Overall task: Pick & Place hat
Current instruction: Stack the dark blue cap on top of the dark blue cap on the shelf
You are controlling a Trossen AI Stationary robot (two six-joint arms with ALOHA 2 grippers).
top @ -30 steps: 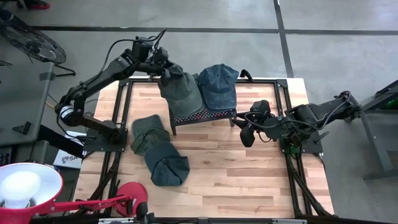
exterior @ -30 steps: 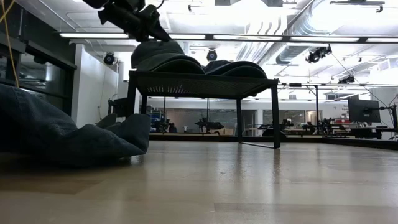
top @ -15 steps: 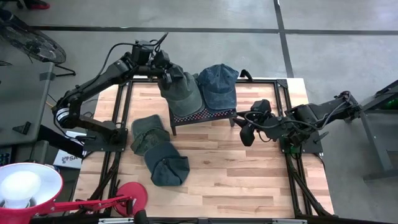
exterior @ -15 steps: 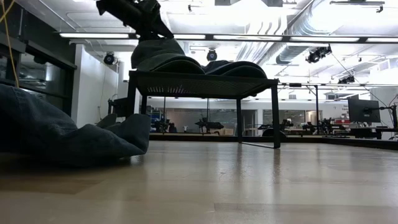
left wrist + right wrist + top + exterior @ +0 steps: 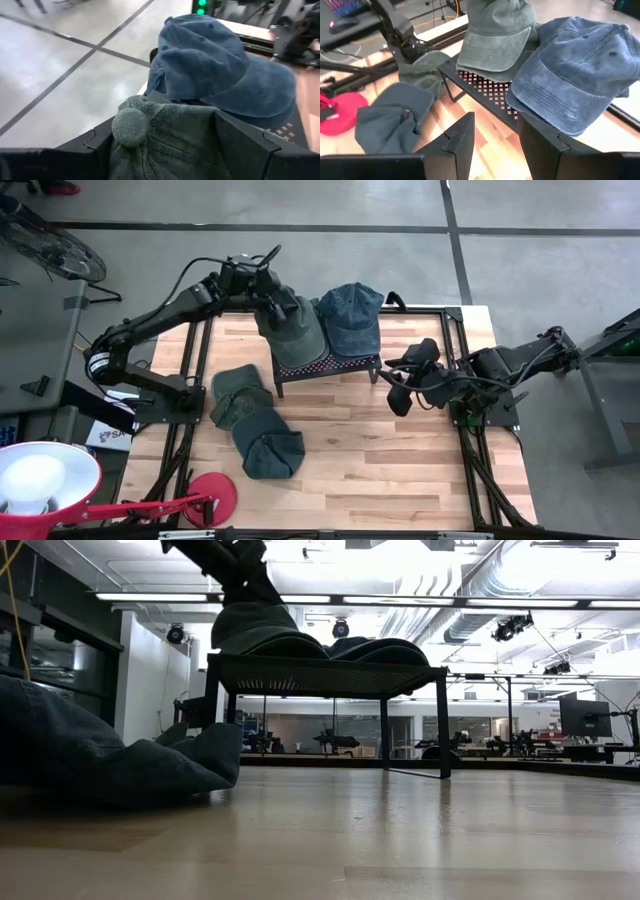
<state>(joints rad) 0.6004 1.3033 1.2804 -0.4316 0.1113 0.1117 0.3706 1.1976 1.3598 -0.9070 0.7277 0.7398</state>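
An olive-green hat (image 5: 291,328) lies on the black perforated rack (image 5: 330,367) at the far side of the table (image 5: 400,470), its crown flanked by the left gripper (image 5: 268,293), whose jaws stand wide on either side of the fabric without pinching it. A blue hat (image 5: 351,317) sits touching it on the same rack; a clean step probably means drawing the jaws straight up and away so neither hat is dragged off. Two more hats, one green (image 5: 238,394) and one dark blue (image 5: 268,445), lie on the table below. The right gripper (image 5: 396,385) waits beside the rack, jaws partly open and empty.
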